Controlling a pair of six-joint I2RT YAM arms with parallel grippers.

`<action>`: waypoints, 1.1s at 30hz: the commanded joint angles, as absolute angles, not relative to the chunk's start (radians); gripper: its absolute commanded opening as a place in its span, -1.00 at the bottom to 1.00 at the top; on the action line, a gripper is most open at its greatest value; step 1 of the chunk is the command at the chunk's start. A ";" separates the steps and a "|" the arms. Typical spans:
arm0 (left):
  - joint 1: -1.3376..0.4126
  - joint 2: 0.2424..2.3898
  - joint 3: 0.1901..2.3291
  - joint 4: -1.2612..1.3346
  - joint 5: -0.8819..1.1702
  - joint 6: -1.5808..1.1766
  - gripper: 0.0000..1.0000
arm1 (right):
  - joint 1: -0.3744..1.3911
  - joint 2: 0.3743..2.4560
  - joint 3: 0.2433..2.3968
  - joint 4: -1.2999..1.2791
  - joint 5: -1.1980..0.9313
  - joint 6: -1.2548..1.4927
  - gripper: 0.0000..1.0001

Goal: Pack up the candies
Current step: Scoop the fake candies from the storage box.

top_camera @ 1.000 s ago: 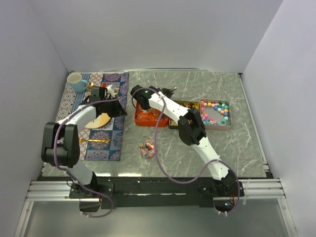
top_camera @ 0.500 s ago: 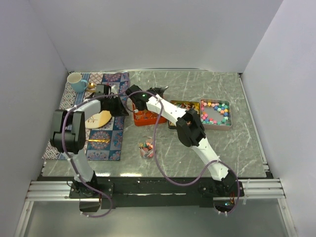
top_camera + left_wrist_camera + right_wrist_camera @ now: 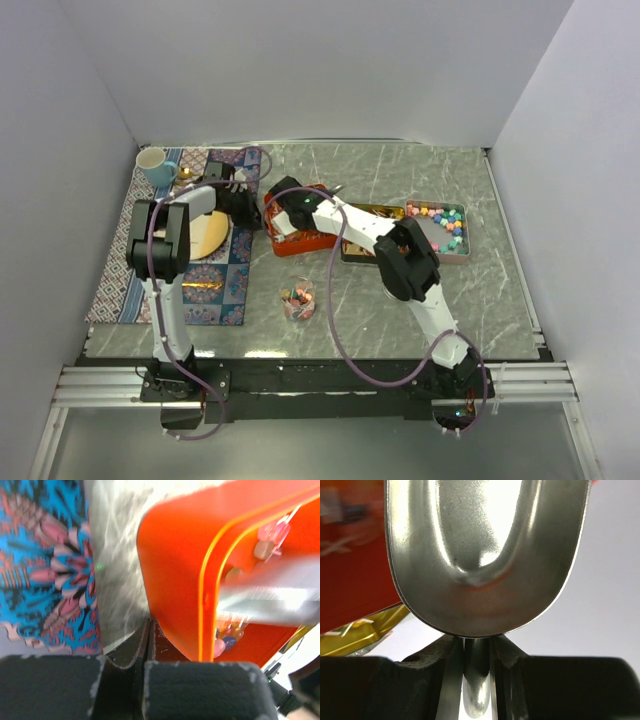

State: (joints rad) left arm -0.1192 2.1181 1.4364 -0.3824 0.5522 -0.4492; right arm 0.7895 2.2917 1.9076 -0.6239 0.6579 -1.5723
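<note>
The candies lie in four places: mixed balls in the grey tin [image 3: 438, 228], some in the small clear cup [image 3: 298, 300], some in the gold tin, and wrapped ones in the orange tray [image 3: 298, 228]. In the left wrist view a few candies [image 3: 227, 639] show inside the tray [image 3: 175, 580]. My left gripper [image 3: 247, 205] [image 3: 150, 632] is shut at the tray's left edge, and the tray sits tilted. My right gripper [image 3: 287, 212] [image 3: 478, 647] is shut on the handle of a metal scoop [image 3: 485, 555]. The scoop's bowl is empty and is over the tray.
A gold tin [image 3: 362, 240] lies between the tray and the grey tin. A patterned cloth [image 3: 215, 285] at the left holds a wooden plate [image 3: 208, 235], gold cutlery [image 3: 195, 287] and a blue mug [image 3: 155, 166]. White walls close in the table.
My left gripper has come down at the tray's left edge. The tray has shifted left and tipped. My right arm has moved left with the scoop over the tray.
</note>
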 commanded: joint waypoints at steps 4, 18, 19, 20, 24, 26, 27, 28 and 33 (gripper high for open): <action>-0.152 2.145 1.529 -0.391 0.607 -0.439 -0.98 | 0.818 2.218 1.792 -0.727 0.460 -1.652 -1.00; -0.167 2.115 1.519 -0.406 0.571 -0.420 -0.98 | 0.798 2.326 2.095 -1.020 0.028 -1.563 -1.00; -0.166 2.114 1.529 -0.410 0.566 -0.419 -0.98 | 0.795 2.321 2.077 -1.020 0.026 -1.587 -1.00; -0.166 2.114 1.534 -0.410 0.565 -0.419 -0.98 | 0.792 2.307 2.066 -1.016 0.025 -1.597 -1.00; -0.158 2.117 1.554 -0.420 0.563 -0.413 -0.98 | 0.766 2.304 2.083 -1.098 -0.040 -1.591 -1.00; -0.153 2.112 1.555 -0.422 0.563 -0.410 -0.98 | 0.756 2.353 2.178 -1.165 -0.073 -1.539 -1.00; -0.153 2.105 1.555 -0.422 0.561 -0.408 -0.98 | 0.749 2.365 2.213 -1.231 -0.093 -1.522 -1.00; -0.152 2.102 1.549 -0.423 0.564 -0.405 -0.98 | 0.736 2.375 2.256 -1.245 -0.128 -1.482 -1.00; -0.141 2.085 1.554 -0.431 0.566 -0.399 -0.98 | 0.721 2.326 2.195 -1.201 -0.198 -1.442 -1.00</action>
State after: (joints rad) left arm -0.1383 2.1437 1.5143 -0.4385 0.5240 -0.4129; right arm 0.7258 2.3577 2.2158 -1.1713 -0.0151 -1.5024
